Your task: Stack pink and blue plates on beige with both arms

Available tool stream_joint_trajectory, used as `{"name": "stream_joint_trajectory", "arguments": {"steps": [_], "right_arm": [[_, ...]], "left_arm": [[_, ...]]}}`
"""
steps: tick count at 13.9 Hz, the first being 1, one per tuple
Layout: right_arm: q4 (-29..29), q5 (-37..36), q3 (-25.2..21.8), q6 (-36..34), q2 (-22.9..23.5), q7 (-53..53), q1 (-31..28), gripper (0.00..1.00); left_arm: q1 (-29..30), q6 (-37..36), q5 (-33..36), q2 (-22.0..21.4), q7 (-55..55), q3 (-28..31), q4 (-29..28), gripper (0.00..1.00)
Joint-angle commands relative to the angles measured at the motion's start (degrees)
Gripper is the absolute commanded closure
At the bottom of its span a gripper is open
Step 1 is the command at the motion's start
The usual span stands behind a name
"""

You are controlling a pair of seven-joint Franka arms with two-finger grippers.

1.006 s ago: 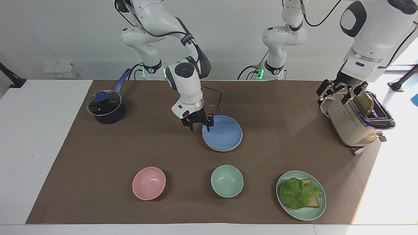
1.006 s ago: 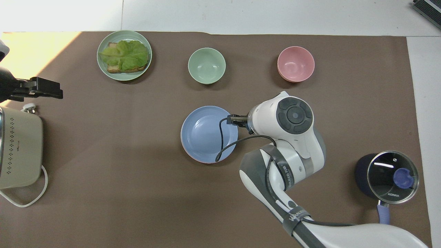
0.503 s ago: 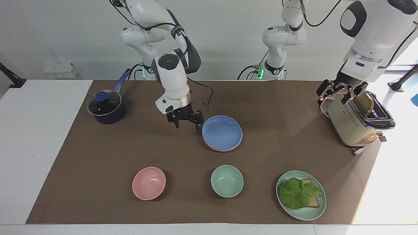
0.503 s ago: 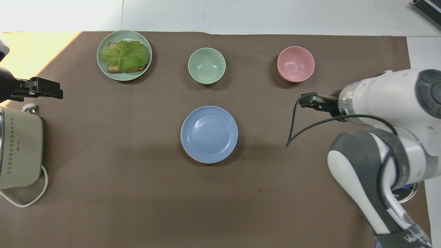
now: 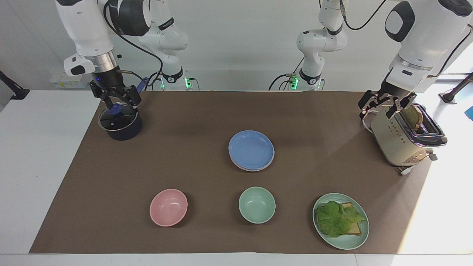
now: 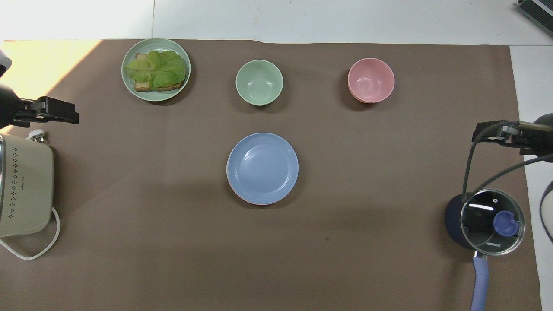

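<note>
The blue plate [image 5: 251, 149] [image 6: 262, 167] lies in the middle of the brown mat, on top of a stack. Under it only a thin rim of the pink plate [image 6: 258, 203] [image 5: 248, 169] shows. The beige plate is hidden. My right gripper [image 5: 117, 102] [image 6: 486, 133] hangs open and empty over the lidded pot, well away from the stack toward the right arm's end of the table. My left gripper [image 5: 380, 107] [image 6: 65, 115] waits open and empty above the toaster at the left arm's end.
A dark pot with glass lid [image 5: 119, 123] [image 6: 490, 220] stands below the right gripper. A cream toaster [image 5: 404, 138] [image 6: 23, 185] holds a bread slice. Farther from the robots stand a pink bowl [image 5: 168, 207], a green bowl [image 5: 257, 204] and a green plate with lettuce on toast [image 5: 340, 221].
The right gripper left the blue plate's rim, rose and swung toward the right arm's end, stopping over the pot. The plates stayed put. The left arm has not moved.
</note>
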Motion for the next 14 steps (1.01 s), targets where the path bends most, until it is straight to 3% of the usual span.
{"name": "stream_joint_trajectory", "arguments": {"steps": [1, 5, 11, 14], "right_arm": [[9.08, -1.36, 0.76, -8.19, 3.94, -0.79, -0.28, 0.00], [19.90, -1.00, 1.20, -17.26, 9.48, -0.70, 0.86, 0.00], [10.62, 1.28, 1.11, -13.50, 4.31, -0.70, 0.68, 0.00], [9.19, 1.46, 1.11, -13.41, 3.34, -0.87, 0.68, 0.00]], "left_arm": [[0.13, -1.07, 0.93, -0.35, 0.30, -0.08, 0.32, 0.00], [0.13, -1.07, 0.93, -0.35, 0.30, -0.08, 0.32, 0.00], [0.13, -1.07, 0.84, -0.35, 0.30, -0.08, 0.32, 0.00], [0.13, -1.07, 0.93, -0.35, 0.30, -0.08, 0.32, 0.00]]}}
